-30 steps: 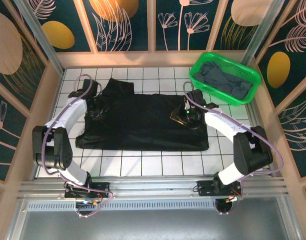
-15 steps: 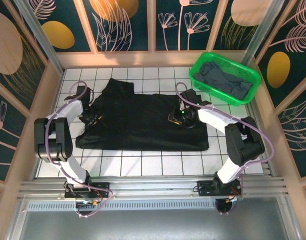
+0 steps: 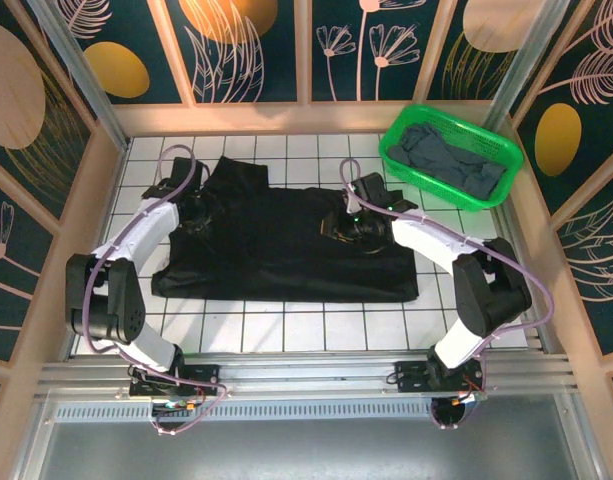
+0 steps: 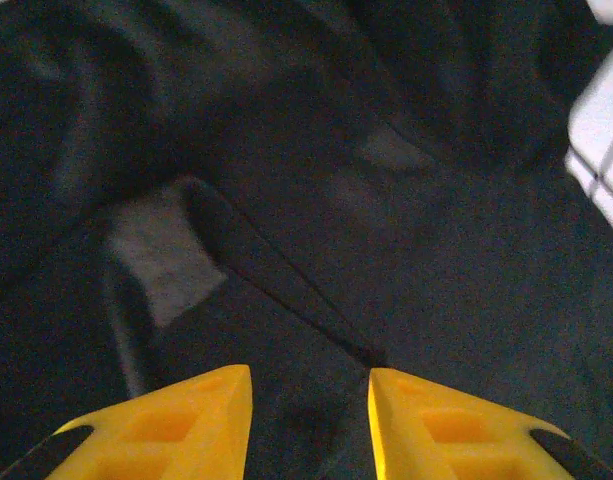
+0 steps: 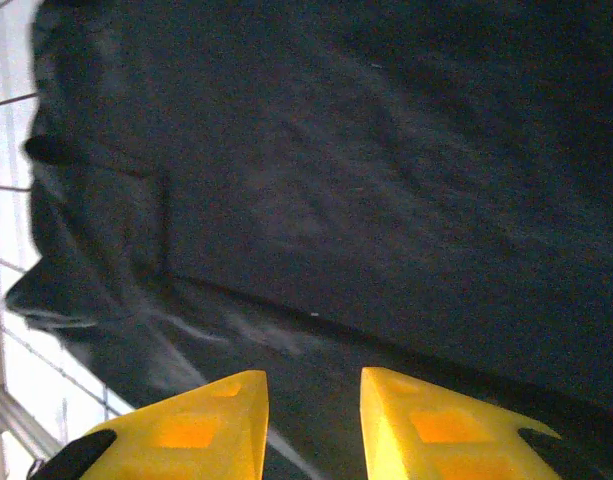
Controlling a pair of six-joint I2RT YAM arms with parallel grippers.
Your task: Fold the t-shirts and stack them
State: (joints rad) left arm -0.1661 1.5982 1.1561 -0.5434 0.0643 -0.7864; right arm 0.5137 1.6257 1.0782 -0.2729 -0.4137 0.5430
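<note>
Tabletop of white square tiles (image 3: 286, 330) carries a black t-shirt of soft plain cloth (image 3: 276, 250), short-sleeved, spread mostly flat across the middle. Its long side runs along the near edge, from close to the left edge to right of centre, and a flat sleeve sticks out toward the far side, left of centre. Green plastic basket with mesh walls (image 3: 426, 183) sits at the far-right corner, apart from the black t-shirt, with a slate grey t-shirt of crumpled cloth (image 3: 451, 150) lying inside it. Left gripper (image 3: 193, 212) is over the left end of the black t-shirt, by the sleeve, low over the cloth; can't tell from above whether it touches. Left wrist view: left gripper (image 4: 311, 430) has its two yellow plastic fingers (image 4: 186, 425) spread apart with a gap, black t-shirt (image 4: 436, 250) visible through that gap, a raised crease running up to just ahead of the fingertips, bare tabletop (image 4: 606, 170) at the right side. Right gripper (image 3: 344, 225) is over the right half of the black t-shirt, nearer its far side than its near side. Right wrist view: right gripper (image 5: 314, 425) has its yellow fingers (image 5: 436, 425) apart too, black t-shirt (image 5: 386, 150) under and ahead of them, a layer edge crossing just ahead of the tips, rumpled cloth and bare tabletop (image 5: 6, 200) at the left side.
</note>
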